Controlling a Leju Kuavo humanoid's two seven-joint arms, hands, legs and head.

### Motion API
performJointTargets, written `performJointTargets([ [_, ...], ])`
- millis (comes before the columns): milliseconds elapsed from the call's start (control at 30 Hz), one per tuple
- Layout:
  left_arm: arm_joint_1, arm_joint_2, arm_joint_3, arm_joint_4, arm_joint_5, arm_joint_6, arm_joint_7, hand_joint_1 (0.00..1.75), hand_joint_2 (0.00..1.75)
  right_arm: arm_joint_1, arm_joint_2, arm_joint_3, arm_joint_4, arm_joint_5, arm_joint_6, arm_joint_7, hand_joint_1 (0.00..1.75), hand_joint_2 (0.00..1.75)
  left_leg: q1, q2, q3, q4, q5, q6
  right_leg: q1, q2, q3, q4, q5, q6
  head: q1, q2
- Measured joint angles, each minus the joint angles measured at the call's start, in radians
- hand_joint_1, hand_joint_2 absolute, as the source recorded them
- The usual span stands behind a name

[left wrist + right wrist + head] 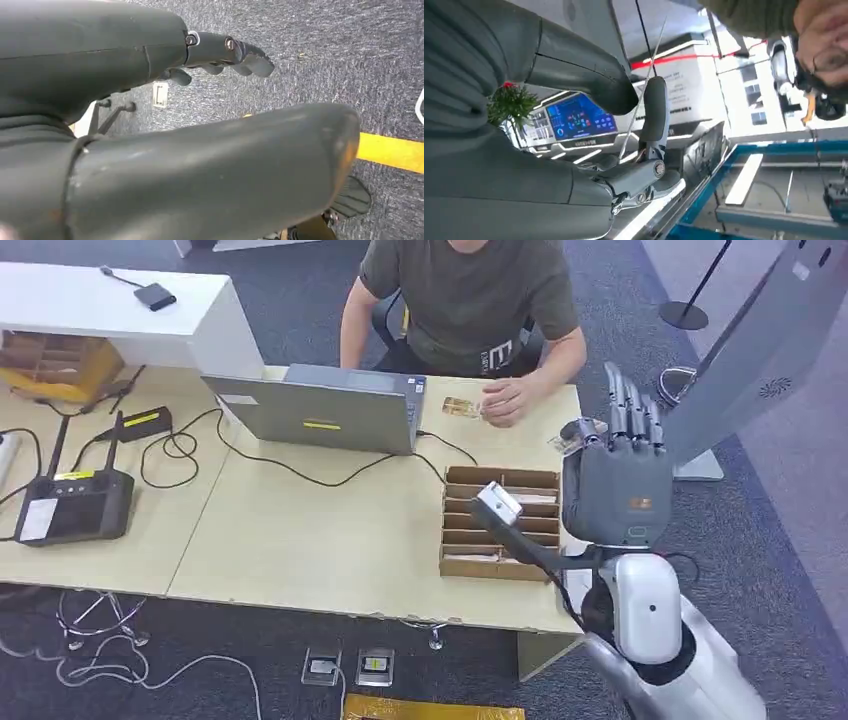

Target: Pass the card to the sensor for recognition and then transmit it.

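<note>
Card: a thin, see-through card point(572, 437) is pinched in the right hand point(618, 475), raised above the table's far right corner; in the right wrist view it shows edge-on as a thin line point(642, 95) between the thumb and a finger point(655, 115).
Card's long axis: cannot tell for sure; in the head view it sticks out from the thumb side of the hand, toward the table.
Right hand: clamped on the card at the thumb, the other fingers straight and pointing up and away from the robot.
Sensor: my guess is the grey panel point(760, 360) on the slanted stand, just right of the raised hand; card and panel look apart.
Key relation: the card sits on the hand's left side, the panel on its right, so the hand probably has to turn or sweep right to present it.
Person: seated across the table, a hand point(510, 398) resting near the laptop point(325, 410).
Left hand: hangs over the carpet point(225, 52), holding nothing, fingers loosely extended.
Nearer arm: the right one.
</note>
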Motion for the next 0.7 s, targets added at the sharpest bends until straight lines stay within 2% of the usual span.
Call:
performJointTargets([
  [133, -0.001, 0.0, -0.002, 0.0, 0.011, 0.002, 0.004, 0.0, 0.0, -0.036, 0.026, 0.039, 0.105, -0.047, -0.011, -0.011, 1.75, 1.75, 0.0, 0.0, -0.001, 0.0, 0.0, 0.0, 0.0, 0.0, 0.0, 0.0, 0.0, 0.0, 0.0, 0.0],
  [700, -0.001, -0.01, 0.0, 0.0, 0.076, 0.053, 0.045, 0.0, 0.0, -0.218, 0.211, 0.161, 0.588, -0.155, -0.08, -0.059, 1.75, 1.75, 0.0, -0.001, -0.001, 0.0, 0.0, 0.0, 0.0, -0.001, -0.001, 0.0, 0.0, 0.0, 0.0, 0.0],
])
